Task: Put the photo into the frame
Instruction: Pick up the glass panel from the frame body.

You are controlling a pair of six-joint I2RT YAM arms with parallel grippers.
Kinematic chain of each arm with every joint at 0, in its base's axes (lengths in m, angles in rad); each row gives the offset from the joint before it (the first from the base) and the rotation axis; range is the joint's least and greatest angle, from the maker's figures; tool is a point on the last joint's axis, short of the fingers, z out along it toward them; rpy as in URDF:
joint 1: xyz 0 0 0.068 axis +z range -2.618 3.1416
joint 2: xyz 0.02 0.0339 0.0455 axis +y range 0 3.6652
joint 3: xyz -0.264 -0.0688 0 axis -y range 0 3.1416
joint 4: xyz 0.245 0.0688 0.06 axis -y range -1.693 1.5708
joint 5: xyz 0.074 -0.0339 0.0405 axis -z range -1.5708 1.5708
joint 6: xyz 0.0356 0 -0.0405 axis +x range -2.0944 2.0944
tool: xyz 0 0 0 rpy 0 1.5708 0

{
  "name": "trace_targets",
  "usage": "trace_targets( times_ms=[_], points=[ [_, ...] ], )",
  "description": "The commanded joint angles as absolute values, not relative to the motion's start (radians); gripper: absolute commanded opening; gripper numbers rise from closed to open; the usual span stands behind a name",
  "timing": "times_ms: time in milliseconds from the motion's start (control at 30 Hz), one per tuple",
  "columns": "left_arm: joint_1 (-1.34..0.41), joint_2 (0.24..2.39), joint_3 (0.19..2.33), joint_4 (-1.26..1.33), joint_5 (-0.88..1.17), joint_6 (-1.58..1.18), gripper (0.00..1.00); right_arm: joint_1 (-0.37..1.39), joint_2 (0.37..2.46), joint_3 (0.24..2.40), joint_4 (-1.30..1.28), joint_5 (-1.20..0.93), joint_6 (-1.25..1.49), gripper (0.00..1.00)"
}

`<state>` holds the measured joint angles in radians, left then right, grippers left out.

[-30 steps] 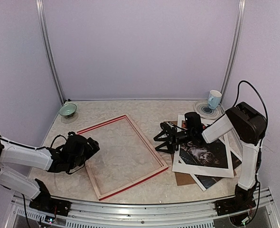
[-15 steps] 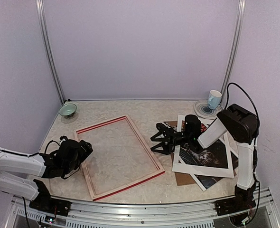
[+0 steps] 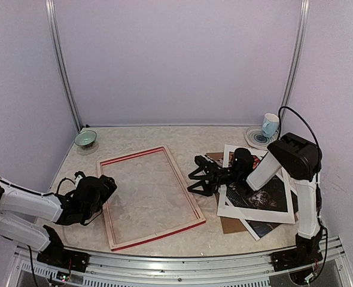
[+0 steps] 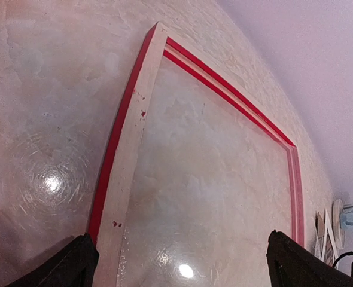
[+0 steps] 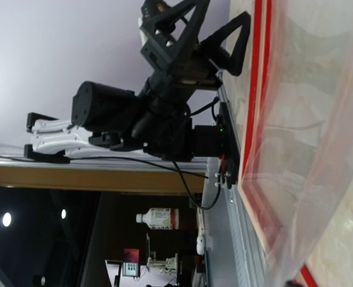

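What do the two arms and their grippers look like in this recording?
The left arm and right arm match: white shells on the long links, bulky black joint housings, and a thin black cable looping outside each. The left gripper and right gripper are all black, with open triangular fingers. No readable markings show.

The scene is lit softly and evenly. In the left wrist view glare spots are seen inside the frame (image 4: 128,155) and left of it; its near edge is blurred in the right wrist view.
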<state>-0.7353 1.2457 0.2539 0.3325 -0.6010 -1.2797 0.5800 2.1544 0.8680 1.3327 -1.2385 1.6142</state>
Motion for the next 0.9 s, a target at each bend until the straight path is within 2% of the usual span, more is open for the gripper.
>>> trace_targets(
  times_ms=[0, 167, 267, 367, 567, 867],
  points=[
    [-0.739, 1.284, 0.218, 0.308, -0.489, -1.316, 0.99, 0.613, 2.203, 0.841, 1.496, -1.238, 1.674, 0.76],
    [-0.741, 1.284, 0.216, 0.322, -0.488, -1.313, 0.99, 0.63, 2.279, 0.837, 1.751, -1.23, 1.818, 0.77],
    [-0.742, 1.287, 0.215, 0.329, -0.488, -1.315, 0.99, 0.648, 2.301, 0.852, 1.806, -1.237, 1.829, 0.77],
    [-0.744, 1.29, 0.213, 0.334, -0.486, -1.314, 0.99, 0.667, 2.291, 0.862, 1.722, -1.246, 1.758, 0.77],
    [-0.744, 1.289, 0.209, 0.338, -0.485, -1.315, 0.99, 0.683, 2.191, 0.871, 1.363, -1.254, 1.44, 0.8],
    [-0.746, 1.293, 0.195, 0.362, -0.479, -1.319, 0.99, 0.698, 2.172, 0.891, 1.284, -1.263, 1.268, 0.82]
  ],
)
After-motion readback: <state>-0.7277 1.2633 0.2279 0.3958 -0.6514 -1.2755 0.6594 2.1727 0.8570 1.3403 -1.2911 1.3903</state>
